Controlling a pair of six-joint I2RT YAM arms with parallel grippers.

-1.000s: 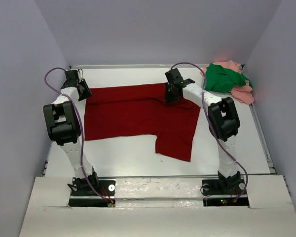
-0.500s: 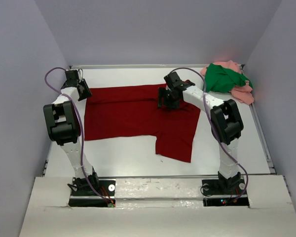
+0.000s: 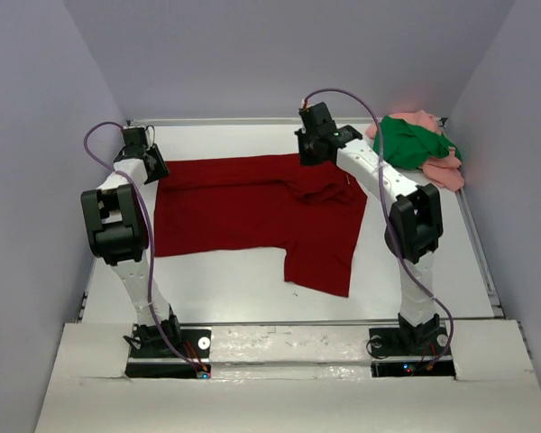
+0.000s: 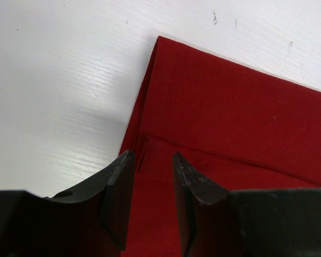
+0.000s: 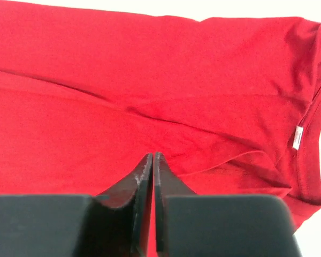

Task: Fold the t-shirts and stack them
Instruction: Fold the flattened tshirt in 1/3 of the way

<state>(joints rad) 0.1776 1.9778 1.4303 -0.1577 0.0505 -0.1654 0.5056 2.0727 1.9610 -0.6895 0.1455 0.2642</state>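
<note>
The dark red t-shirt (image 3: 252, 207) lies spread on the white table, one flap hanging toward the near edge. My left gripper (image 3: 151, 167) is at its far left corner. In the left wrist view (image 4: 152, 158) the fingers stand a little apart over the folded red edge (image 4: 230, 118). My right gripper (image 3: 308, 153) is at the shirt's far edge by the collar. In the right wrist view (image 5: 152, 155) it is shut, with creases in the red cloth (image 5: 150, 69) running to its tips. The green t-shirt (image 3: 406, 144) lies crumpled on the salmon pink one (image 3: 444, 170) at the far right corner.
The white table (image 3: 225, 280) is enclosed by grey walls on the left, far and right sides. A white tag (image 5: 297, 138) sits at the red shirt's collar. Both arm bases stand at the near edge.
My right gripper dipped onto the red shirt near the collar, then rose back toward the far edge. The left arm has not moved.
</note>
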